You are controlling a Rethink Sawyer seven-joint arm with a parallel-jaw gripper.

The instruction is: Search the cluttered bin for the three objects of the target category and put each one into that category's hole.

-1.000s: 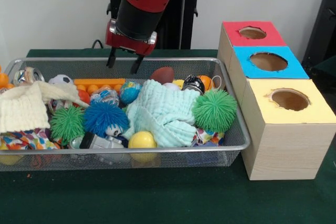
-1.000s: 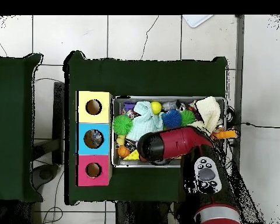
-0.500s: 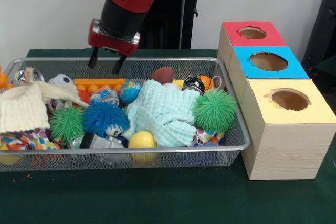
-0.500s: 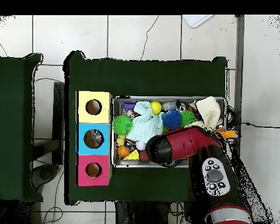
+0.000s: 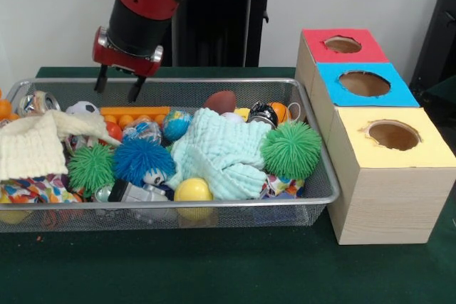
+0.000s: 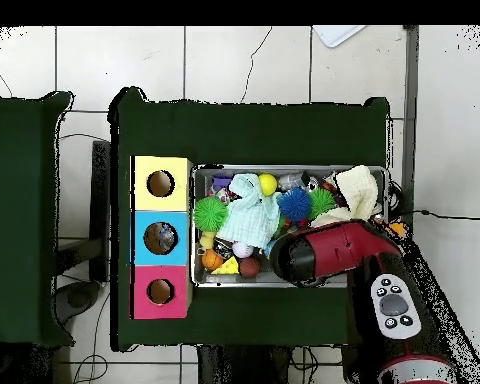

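Front view: wire bin point(image 5: 324, 183) on green table point(image 5: 214, 268), crammed with toys. At centre, pale mint cloth point(image 5: 224, 151); touching its right edge, big green spiky ball point(image 5: 291, 149). Left of cloth, blue spiky ball point(image 5: 142, 160), then smaller green spiky ball point(image 5: 91, 167). Yellow ball point(image 5: 193, 190) against near wall. Brown football point(image 5: 220, 101) and globe ball point(image 5: 177, 124) toward far wall, orange egg tray point(image 5: 135, 114) beside them. Cream knit cloth point(image 5: 32, 146) at left end. Just right of bin, row of three boxes with round holes: yellow point(image 5: 394, 135), blue point(image 5: 364, 83), red point(image 5: 343, 45). Gripper point(image 5: 115, 85) above far left part of bin, over orange tray, fingers point(image 5: 133, 90) apart, holding nothing, clear of contents.
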